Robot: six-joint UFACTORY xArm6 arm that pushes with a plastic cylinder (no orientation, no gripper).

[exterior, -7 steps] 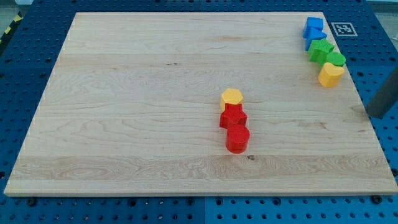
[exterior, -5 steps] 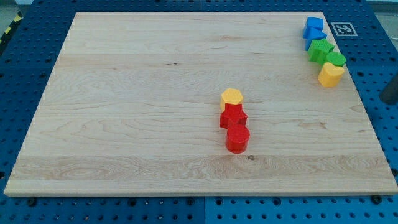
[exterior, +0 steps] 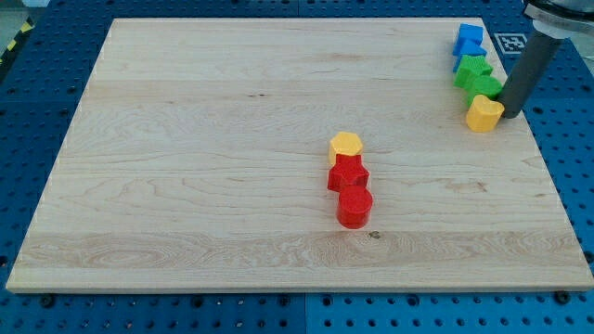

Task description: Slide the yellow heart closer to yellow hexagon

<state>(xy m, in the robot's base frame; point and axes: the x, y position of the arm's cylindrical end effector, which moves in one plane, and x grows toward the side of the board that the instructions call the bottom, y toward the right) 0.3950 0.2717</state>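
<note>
The yellow heart [exterior: 484, 113] lies near the board's right edge, below a row of green and blue blocks. The yellow hexagon [exterior: 346, 145] sits near the board's middle, at the top of a short column with a red block [exterior: 348, 173] and a red cylinder [exterior: 355, 206] below it. My tip [exterior: 509, 114] is at the heart's right side, touching or almost touching it. The rod rises to the view's upper right.
A green block [exterior: 474, 74] touches the heart's top. Two blue blocks [exterior: 469, 44] lie above it near the board's top right corner. A marker tag [exterior: 510, 42] sits off the board there. The board's right edge [exterior: 538, 139] runs just right of my tip.
The rod has come back in from the view's right edge to the heart's right side. The heart has shifted slightly left and the green blocks have been nudged left.
</note>
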